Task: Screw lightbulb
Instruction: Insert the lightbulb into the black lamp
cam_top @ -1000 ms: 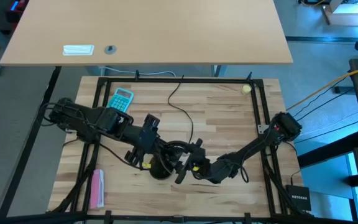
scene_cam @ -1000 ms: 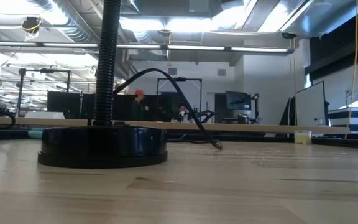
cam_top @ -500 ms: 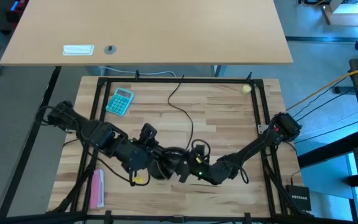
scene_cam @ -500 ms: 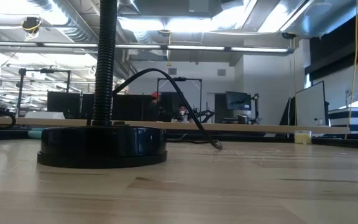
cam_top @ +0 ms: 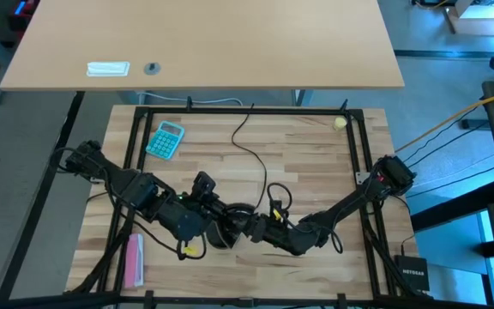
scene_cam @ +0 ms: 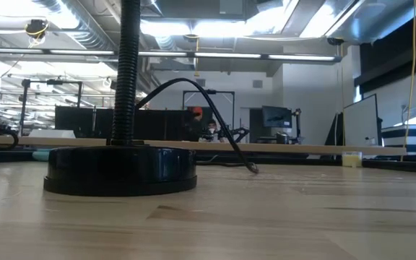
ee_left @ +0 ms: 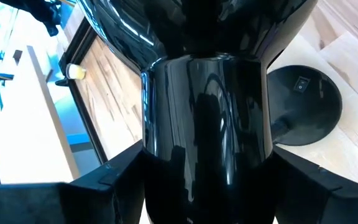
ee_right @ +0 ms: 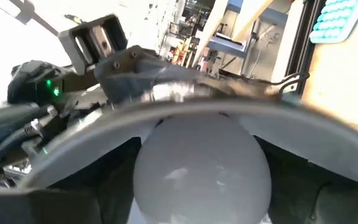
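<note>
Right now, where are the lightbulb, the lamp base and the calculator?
lightbulb [ee_right: 202, 168], right wrist view, on the middle of its frosted white globe.
lamp base [scene_cam: 120, 170], low view, on the front wall of the round black foot.
calculator [cam_top: 166, 139], high view, on the middle of its teal keypad face.

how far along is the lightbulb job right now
Done: the left gripper is clamped on the black lamp's shade neck. In hand: the lightbulb sits between the right gripper's fingers at the shade's rim. Left: whether its base is threaded in can't be seen, so tightening and letting go remain.
</note>
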Robot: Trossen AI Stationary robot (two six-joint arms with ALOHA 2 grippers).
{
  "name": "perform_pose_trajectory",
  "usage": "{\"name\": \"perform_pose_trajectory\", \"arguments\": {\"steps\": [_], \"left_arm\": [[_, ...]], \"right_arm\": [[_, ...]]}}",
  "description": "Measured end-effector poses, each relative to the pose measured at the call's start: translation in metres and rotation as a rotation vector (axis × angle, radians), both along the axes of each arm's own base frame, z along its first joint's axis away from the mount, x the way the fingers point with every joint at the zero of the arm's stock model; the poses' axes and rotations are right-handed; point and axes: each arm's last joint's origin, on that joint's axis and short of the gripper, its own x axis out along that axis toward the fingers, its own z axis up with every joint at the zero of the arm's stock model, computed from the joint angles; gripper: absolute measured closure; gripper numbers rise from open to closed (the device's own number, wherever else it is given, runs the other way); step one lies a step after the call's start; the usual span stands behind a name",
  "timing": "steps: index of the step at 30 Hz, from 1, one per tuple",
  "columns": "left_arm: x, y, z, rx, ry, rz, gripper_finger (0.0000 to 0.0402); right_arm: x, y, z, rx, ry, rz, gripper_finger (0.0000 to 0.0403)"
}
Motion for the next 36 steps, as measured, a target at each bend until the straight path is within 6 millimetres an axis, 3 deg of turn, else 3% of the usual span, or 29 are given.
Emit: {"name": "perform_pose_trajectory", "arguments": {"steps": [8,19,36], "left_arm": [[0.007,0.006,0.001,-0.019,-0.053,0.066,0.0153],[0.009,0.011,0.002,-0.025,-0.057,0.113,0.0153],[0.008,0.011,0.002,-0.02,-0.056,0.115,0.0153]], "right_arm": [[-0.001,0.001,0.001,-0.048,0.026,-0.041,0.006],[-0.012,0.012,0.006,-0.166,0.094,-0.077,0.0083],[-0.041,0.044,0.011,-0.324,0.23,-0.171,0.0084]]}}
